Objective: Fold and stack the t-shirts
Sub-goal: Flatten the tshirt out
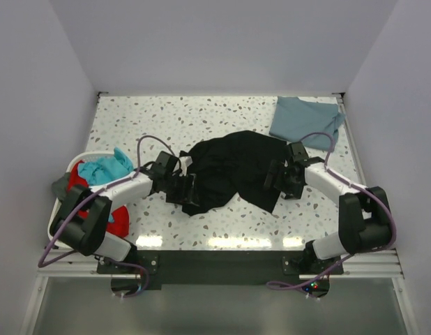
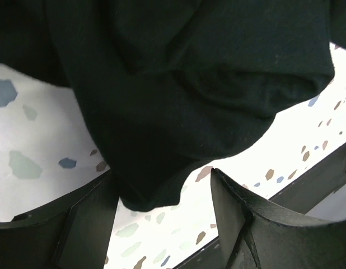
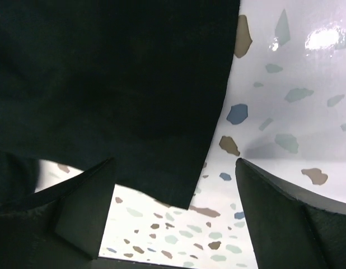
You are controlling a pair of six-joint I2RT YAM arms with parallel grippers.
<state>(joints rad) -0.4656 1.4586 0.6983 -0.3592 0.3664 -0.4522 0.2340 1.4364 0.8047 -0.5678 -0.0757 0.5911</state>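
Top view: the black tee [image 1: 233,167] is a crumpled, soft heap mid-worktop [image 1: 167,118], which is glossy speckled terrazzo. The slate-blue tee [image 1: 306,122] lies roughly flat, off at 1 o'clock. A white laundry basket [image 1: 52,218] with red and teal cloth sits at 9. The left fingers [image 1: 182,187] are at the black heap's 8 o'clock edge, and the right fingers [image 1: 277,174] are at its 3 o'clock edge.

Left wrist: fingers [image 2: 83,224] apart, with a rounded, wrinkled black lobe drooping between them – not pinched.

Right wrist: fingers [image 3: 285,213] spread wide, with a straight black hem corner between them – nothing clamped.
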